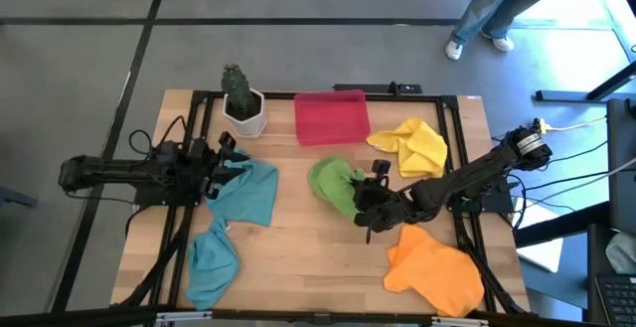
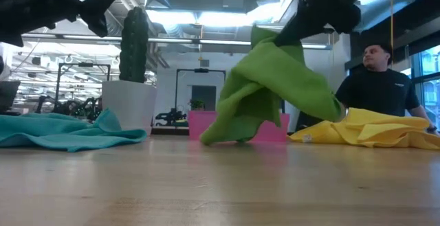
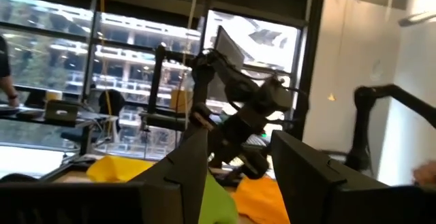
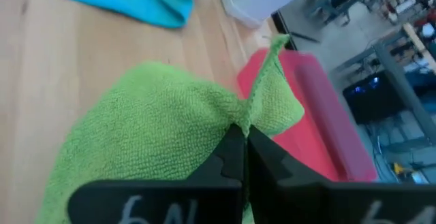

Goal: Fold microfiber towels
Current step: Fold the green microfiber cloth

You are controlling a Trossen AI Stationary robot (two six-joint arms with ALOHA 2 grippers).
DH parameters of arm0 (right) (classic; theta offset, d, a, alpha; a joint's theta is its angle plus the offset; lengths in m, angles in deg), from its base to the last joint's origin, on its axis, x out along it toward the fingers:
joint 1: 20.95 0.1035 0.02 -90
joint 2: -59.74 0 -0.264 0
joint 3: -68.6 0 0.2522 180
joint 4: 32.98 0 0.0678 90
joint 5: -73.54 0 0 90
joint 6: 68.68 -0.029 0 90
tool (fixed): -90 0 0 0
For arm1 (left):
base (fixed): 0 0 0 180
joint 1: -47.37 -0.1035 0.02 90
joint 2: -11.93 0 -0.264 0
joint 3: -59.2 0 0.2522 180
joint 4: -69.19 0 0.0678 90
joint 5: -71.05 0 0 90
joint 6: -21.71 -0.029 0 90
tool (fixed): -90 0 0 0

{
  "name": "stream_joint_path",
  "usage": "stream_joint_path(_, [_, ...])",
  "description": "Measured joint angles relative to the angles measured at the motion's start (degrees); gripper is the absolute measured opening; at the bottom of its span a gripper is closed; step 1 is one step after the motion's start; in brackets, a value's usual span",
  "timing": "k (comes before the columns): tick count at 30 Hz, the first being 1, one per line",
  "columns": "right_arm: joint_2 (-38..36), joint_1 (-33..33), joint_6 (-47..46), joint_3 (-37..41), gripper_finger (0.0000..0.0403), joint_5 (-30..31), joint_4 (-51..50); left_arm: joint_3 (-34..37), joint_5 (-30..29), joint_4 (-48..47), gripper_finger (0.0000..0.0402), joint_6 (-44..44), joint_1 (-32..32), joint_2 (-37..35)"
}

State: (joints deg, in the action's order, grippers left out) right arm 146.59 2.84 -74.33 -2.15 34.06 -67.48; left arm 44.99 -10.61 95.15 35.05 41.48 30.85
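Wooden tabletop (image 1: 298,238) is carrying the whole scene, with a workshop and windows glowing behind it, and the right gripper (image 4: 243,137) is pinching the lime green towel (image 1: 333,183) near the middle of the table, fingers pressed tight together on a corner or edge fold. That cloth is hanging off the gripper in a loose tent in the low view, its lower end trailing on the wood in front of the red tray (image 1: 332,117), so it is reading as light, floppy and slow to hold a crease; it is likely wanting a grip at a corner and a flat spread before any fold. Over on the left, the left gripper (image 1: 221,171) is sitting above the edge of one teal-blue towel (image 1: 245,192), fingers standing apart in its wrist view, and they are not touching that cloth. A second teal-blue towel (image 1: 212,260) is lying crumpled toward the front left, the yellow towel (image 1: 413,145) is bunched beside the tray, and the orange towel (image 1: 435,267) is heaped at the front right. A potted cactus (image 1: 240,98) is standing by the tray. Which corner of the green cloth is being held is staying hidden behind the fingers, and the front table edge is cutting off part of the orange heap. A person (image 2: 379,82) is showing beyond the table
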Motion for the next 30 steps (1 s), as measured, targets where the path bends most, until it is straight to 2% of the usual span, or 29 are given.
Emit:
stream_joint_path(4, [0.0, 0.0, 4.3, 0.0, 0.0004, -0.01, 4.71, -0.8, -1.29, 6.36, 0.0151, -1.31, 2.02, 7.12])
stream_joint_path(13, [0.0, 0.0, 6.01, 0.0, 0.0004, -0.02, 6.83, -8.48, -1.28, 6.6, 0.0151, -3.45, 4.04, 23.93])
stream_joint_path(19, [0.0, 0.0, 6.08, 0.0, 0.0004, -0.07, 6.93, -15.62, -1.62, 6.32, 0.0151, -3.62, 4.91, 38.08])
stream_joint_path(30, [0.0, 0.0, 6.17, 0.0, 0.0004, -1.25, 7.28, -31.04, -3.26, 7.98, 0.0151, -14.77, 8.03, 61.38])
